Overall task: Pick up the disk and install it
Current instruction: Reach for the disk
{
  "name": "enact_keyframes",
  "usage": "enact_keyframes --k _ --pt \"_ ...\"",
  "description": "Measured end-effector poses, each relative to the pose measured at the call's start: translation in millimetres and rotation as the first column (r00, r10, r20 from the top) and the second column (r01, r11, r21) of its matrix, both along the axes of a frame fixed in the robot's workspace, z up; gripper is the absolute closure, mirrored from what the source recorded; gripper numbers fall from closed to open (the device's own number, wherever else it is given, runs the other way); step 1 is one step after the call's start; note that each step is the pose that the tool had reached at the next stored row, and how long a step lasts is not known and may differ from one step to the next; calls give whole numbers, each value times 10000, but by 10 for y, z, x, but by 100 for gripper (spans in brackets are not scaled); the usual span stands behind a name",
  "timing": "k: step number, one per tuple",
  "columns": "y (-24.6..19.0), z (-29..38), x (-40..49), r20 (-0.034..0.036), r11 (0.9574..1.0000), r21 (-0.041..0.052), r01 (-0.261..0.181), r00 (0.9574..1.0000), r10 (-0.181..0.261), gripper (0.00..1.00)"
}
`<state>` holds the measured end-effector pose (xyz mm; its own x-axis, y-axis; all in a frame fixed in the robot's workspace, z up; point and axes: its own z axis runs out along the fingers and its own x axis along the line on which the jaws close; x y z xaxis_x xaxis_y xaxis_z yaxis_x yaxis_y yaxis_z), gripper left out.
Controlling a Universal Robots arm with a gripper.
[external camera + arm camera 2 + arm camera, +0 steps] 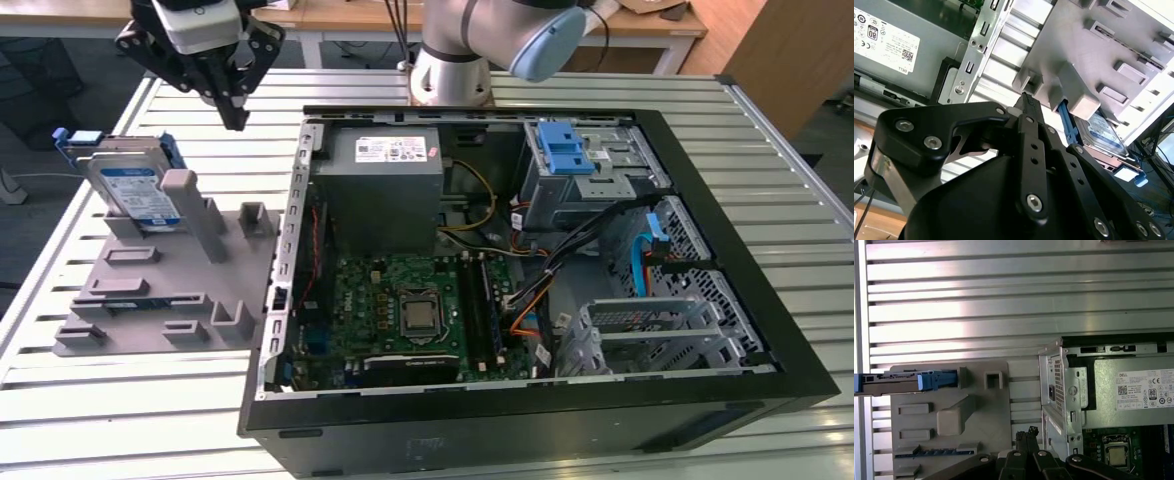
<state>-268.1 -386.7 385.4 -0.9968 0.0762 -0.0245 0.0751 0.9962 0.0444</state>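
Currently jaws pressed together, nothing between them. Gripper (236, 118) hangs above slatted table (134, 420), between grey fixture (150, 300) and open computer case (534, 440). Disk (138, 190) stands on edge in fixture, apart from gripper, toward exterior view's left, untouched. Judged step: approach for pick-up; install not begun. Grasp likely calls for jaws spread, lined up over disk's upper edge, square to its faces.

Open computer case (534, 432) sits beside grey fixture (147, 290) on slatted table (120, 410)
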Motion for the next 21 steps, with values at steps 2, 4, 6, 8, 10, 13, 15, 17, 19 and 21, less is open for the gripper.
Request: enact_keyframes --k 2,4,6,8,10,13,15,17,19,21 --pt "0 0 -12 0 10000 -1 2 10000 -2 89" --pt "0 0 -47 0 10000 -1 0 10000 0 89" --pt "0 -1 -93 0 10000 0 1 10000 -1 89" --pt "4 -1 -124 0 10000 0 0 10000 0 89" --pt "15 -1 -142 0 10000 0 0 10000 0 89" --pt "35 -2 -192 0 10000 0 -1 10000 1 89" --pt "42 -2 -259 0 10000 0 1 10000 -1 89" --pt "47 -2 -327 0 10000 -1 -1 10000 1 89" --pt "50 -3 -366 1 10000 0 0 10000 0 89" --pt "50 -3 -371 0 10000 0 -1 10000 1 89"
